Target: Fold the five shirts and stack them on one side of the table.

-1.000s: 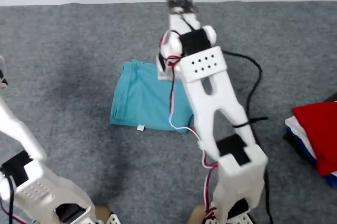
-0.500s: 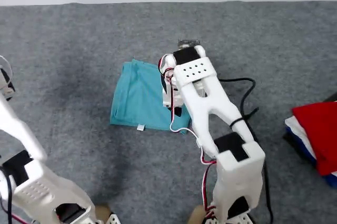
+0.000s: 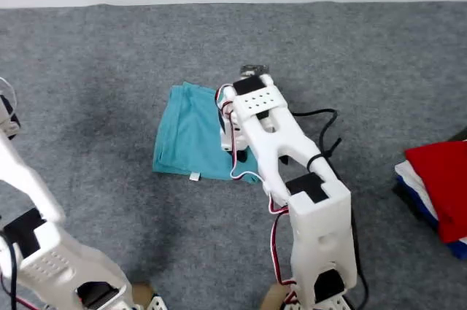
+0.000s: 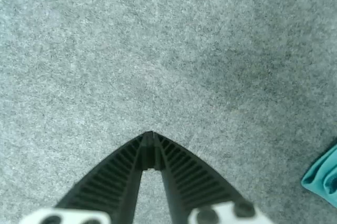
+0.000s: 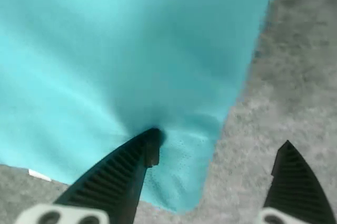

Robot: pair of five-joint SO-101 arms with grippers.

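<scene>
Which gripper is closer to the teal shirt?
Right. The right gripper, open, has one finger on the teal shirt near its edge; the left gripper is shut over bare carpet, away from it.

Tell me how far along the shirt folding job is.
Done: a stack of folded shirts, red on top, sits at the high view's right edge. In hand: the open right gripper straddles an edge of the folded teal shirt. Left: moving it onto the stack.

No text, number or sign can be read here. A white tag (image 3: 195,176) sits at the near edge of the teal shirt (image 3: 190,135); it may carry print, but it is too small to tell.
</scene>
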